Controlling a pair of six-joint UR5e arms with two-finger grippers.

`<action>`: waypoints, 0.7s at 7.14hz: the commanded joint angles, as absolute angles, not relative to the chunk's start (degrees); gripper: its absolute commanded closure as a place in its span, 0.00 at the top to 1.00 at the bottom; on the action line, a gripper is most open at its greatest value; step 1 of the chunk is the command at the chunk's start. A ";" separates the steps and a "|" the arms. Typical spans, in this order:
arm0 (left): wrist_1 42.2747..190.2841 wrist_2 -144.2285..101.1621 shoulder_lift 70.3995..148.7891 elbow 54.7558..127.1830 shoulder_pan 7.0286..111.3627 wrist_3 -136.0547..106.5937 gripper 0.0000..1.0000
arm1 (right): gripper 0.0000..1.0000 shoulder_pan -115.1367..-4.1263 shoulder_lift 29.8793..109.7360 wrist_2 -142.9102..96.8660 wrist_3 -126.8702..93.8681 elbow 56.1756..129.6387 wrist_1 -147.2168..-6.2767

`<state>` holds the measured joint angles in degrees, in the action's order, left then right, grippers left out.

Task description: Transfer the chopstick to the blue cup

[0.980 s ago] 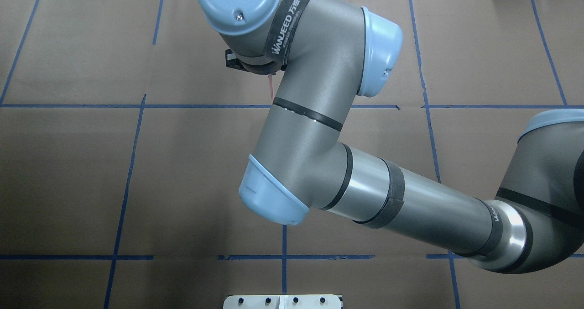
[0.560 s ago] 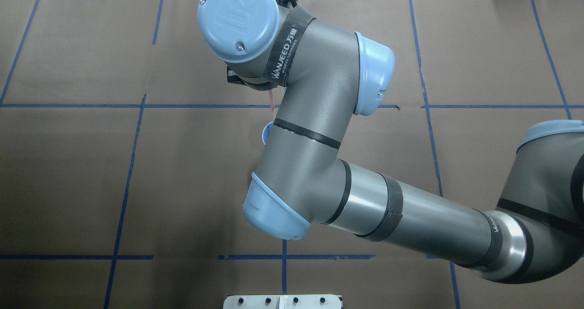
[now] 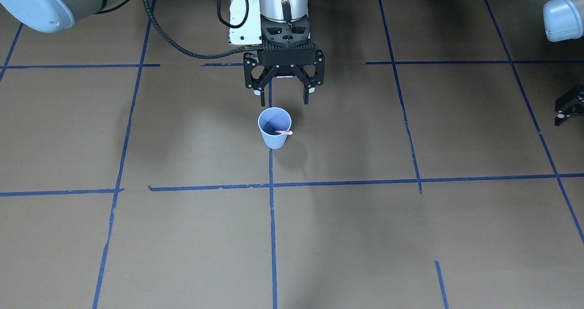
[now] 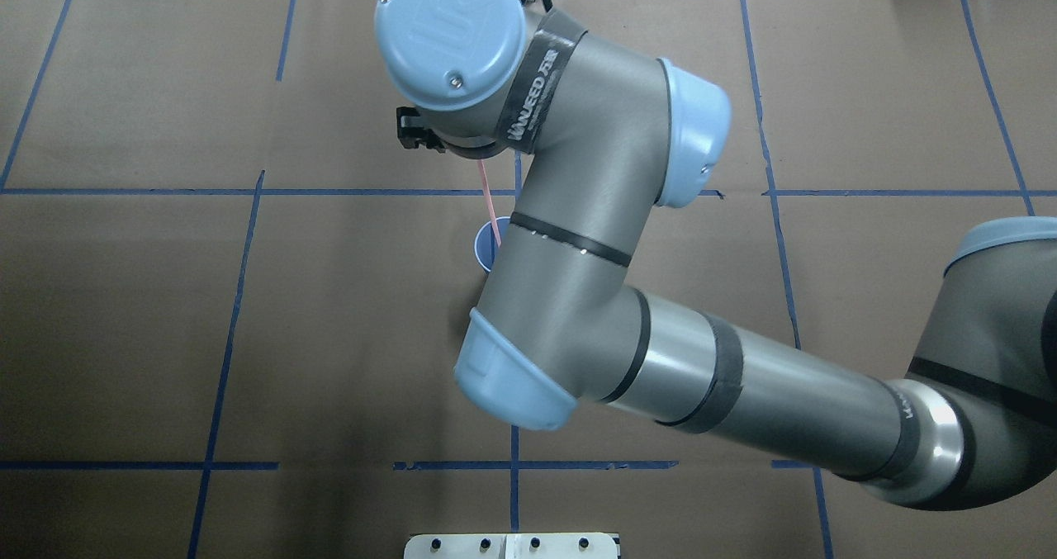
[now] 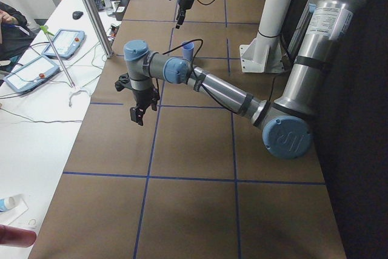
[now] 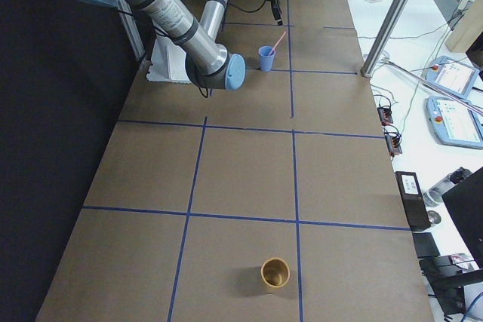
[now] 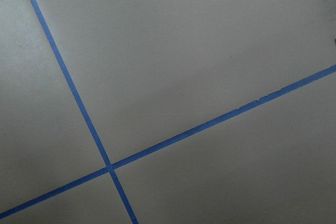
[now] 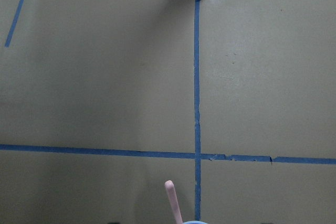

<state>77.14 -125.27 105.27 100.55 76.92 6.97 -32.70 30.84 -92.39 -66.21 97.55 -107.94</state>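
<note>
– While the right pincer hangs over the tabletop, how do its fingers stand?
– Wide apart, pointing down, holding nothing. From the front-facing camera they sit just above the blue cup, clear of it.
– And the chopstick?
– It stands in the blue cup, its lower end inside, leaning on the rim on the side away from the robot. The overhead view shows its pink shaft rising slantwise out of the cup. The right wrist camera catches its rounded top end at the lower edge. It is apart from both fingers.
– The cup itself?
– Upright on the tabletop, on a blue tape line. From overhead the right arm hides most of it.
– The left pincer?
– It hangs over the tabletop's left side, well apart from the cup. Only part of it shows from the front, and I cannot tell whether it is apart or together.
– Anything else?
– A tan cup stands at the right end, well apart from everything.
</note>
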 commanded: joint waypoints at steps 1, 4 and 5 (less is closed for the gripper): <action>76.82 -128.47 104.77 99.76 77.86 7.21 1.00 | 1.00 -40.65 37.04 -103.37 -62.61 106.46 -112.82; 77.08 -130.78 99.51 98.79 84.09 12.26 1.00 | 1.00 -65.49 54.87 -128.18 -36.59 113.29 -112.59; 77.17 -132.61 97.75 97.66 85.24 13.52 1.00 | 1.00 -70.35 60.06 -130.06 -27.08 112.07 -112.33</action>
